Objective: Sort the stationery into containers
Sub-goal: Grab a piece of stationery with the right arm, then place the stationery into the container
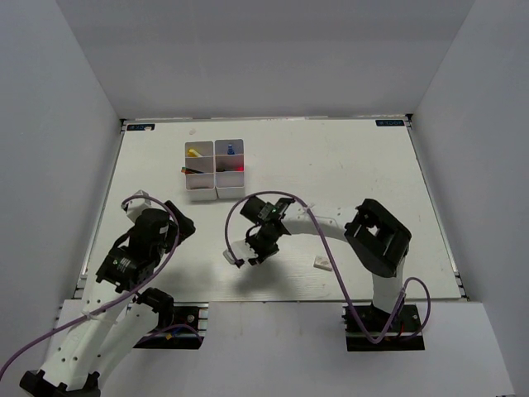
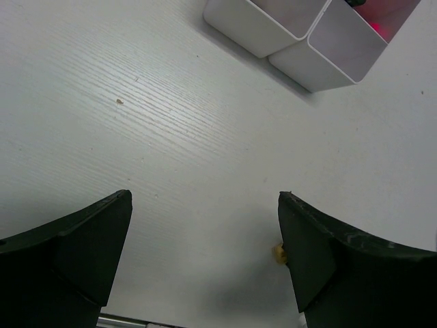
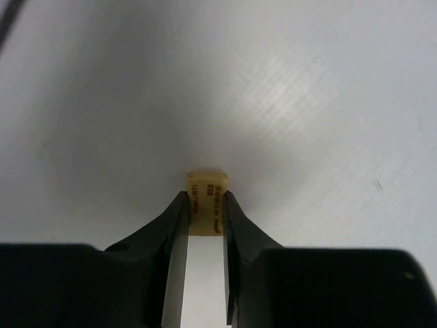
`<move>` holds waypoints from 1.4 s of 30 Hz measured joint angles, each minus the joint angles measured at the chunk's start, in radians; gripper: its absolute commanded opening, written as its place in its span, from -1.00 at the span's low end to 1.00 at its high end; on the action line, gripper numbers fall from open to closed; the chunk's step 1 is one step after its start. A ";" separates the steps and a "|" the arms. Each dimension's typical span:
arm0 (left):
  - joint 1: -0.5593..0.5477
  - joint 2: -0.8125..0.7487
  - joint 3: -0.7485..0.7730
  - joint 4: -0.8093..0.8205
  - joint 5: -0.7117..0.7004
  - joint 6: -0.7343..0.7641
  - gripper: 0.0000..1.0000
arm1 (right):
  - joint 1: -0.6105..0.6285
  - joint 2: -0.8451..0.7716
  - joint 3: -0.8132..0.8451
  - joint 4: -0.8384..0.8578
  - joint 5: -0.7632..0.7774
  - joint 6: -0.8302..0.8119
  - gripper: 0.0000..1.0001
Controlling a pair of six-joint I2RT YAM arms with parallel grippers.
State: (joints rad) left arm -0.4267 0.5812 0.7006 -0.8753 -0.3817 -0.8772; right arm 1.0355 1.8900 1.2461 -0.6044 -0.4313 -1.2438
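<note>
Top external, right arm (image 1: 312, 225) stretched leftward (right claw (image 3: 206, 199) pinching tan eraser (image 3: 207, 182))

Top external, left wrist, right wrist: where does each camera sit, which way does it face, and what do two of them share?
Top external: above and behind the bases, looking down on the table; both arms show.
Left wrist: on the left arm, facing down at the table past the open left gripper.
Right wrist: on the right arm, facing down past the right gripper, shut on the tan eraser.
Shared: the organiser shows in the top and left wrist views.
</note>
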 measured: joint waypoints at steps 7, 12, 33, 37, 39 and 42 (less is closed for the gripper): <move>0.000 -0.003 -0.004 -0.001 -0.001 -0.003 0.95 | -0.118 0.117 0.428 -0.035 0.068 0.161 -1.00; 0.000 -0.008 -0.008 -0.001 -0.001 -0.005 0.95 | -0.180 0.251 0.806 -0.031 0.102 0.246 -1.00; 0.000 -0.034 -0.023 -0.002 -0.002 -0.023 0.95 | -0.164 0.332 0.800 0.310 0.087 0.463 -1.00; 0.000 -0.034 -0.023 -0.002 -0.001 -0.023 0.95 | -0.162 0.355 0.784 0.380 0.077 0.500 -1.00; 0.000 -0.034 -0.023 -0.003 -0.002 -0.026 0.95 | -0.160 0.378 0.785 0.414 0.076 0.518 -1.00; 0.000 -0.034 -0.023 -0.010 -0.001 -0.030 0.95 | -0.156 0.422 0.790 0.442 0.074 0.538 -1.00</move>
State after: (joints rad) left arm -0.4267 0.5476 0.6777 -0.8856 -0.3828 -0.9073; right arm 0.8791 2.3119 2.0357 -0.1627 -0.3573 -0.7055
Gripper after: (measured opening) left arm 0.973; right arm 0.274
